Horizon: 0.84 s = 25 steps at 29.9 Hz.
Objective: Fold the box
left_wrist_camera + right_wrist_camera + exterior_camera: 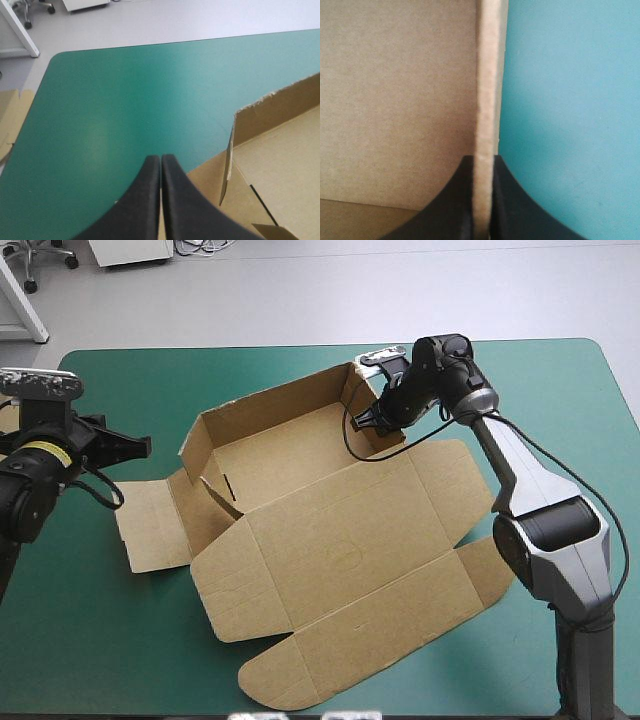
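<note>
The brown box [330, 540] lies in the middle of the teal-green table, its back and side walls raised and its wide lid flat toward the front edge. My right gripper [374, 419] is at the box's far right wall. In the right wrist view the right gripper [482, 162] is shut on that wall's upper edge [487, 90], with board to one side and table cover to the other. My left gripper [141, 447] hovers left of the box, apart from it. The left gripper [161, 161] is shut and holds nothing; the box's left corner [235, 145] rises just beside it.
A flat side flap [150, 525] of the box reaches toward the table's left edge. More brown board [11, 117] shows beyond the left edge. Bare teal-green cover [100, 640] lies in front left, and more of it [140, 85] stretches ahead of the left gripper.
</note>
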Motion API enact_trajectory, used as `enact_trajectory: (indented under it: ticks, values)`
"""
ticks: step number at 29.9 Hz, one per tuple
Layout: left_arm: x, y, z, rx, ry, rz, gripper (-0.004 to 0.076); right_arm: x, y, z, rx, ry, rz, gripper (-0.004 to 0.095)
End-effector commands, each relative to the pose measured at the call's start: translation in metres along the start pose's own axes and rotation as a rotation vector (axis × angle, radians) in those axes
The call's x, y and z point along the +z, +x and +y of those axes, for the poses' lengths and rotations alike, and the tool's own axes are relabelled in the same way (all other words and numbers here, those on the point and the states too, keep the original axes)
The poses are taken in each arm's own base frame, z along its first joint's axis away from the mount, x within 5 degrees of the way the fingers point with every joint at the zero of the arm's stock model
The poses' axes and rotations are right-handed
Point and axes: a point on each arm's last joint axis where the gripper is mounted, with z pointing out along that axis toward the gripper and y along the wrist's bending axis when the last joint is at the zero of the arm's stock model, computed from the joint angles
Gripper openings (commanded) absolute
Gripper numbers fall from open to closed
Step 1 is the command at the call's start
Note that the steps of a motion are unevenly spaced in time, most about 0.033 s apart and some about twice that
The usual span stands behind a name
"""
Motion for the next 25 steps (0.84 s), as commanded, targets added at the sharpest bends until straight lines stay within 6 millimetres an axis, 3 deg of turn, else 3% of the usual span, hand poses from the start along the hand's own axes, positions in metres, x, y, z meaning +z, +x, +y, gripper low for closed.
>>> enact_trajectory:
  ticks: [1, 6, 12, 19, 25]
  values:
    - [0.005, -0.016, 0.015, -0.107, 0.043, -0.101, 0.0004, -0.050, -0.006, 0.005, 0.003, -0.017, -0.118, -0.0013]
    - [0.041, -0.011, 0.031, -0.215, 0.132, -0.041, 0.0004, -0.063, -0.004, -0.009, 0.050, -0.002, -0.140, -0.0013]
    - [0.066, -0.009, 0.051, -0.278, 0.159, -0.045, 0.0004, -0.097, 0.006, -0.045, 0.153, -0.042, -0.213, -0.0013]
    - [0.081, -0.007, 0.057, -0.352, 0.317, -0.055, 0.0004, -0.124, 0.027, -0.069, 0.217, -0.123, -0.262, -0.0013]
    - [0.080, -0.006, 0.061, -0.341, 0.331, -0.058, 0.0004, -0.174, 0.039, -0.074, 0.228, -0.153, -0.392, -0.0013]
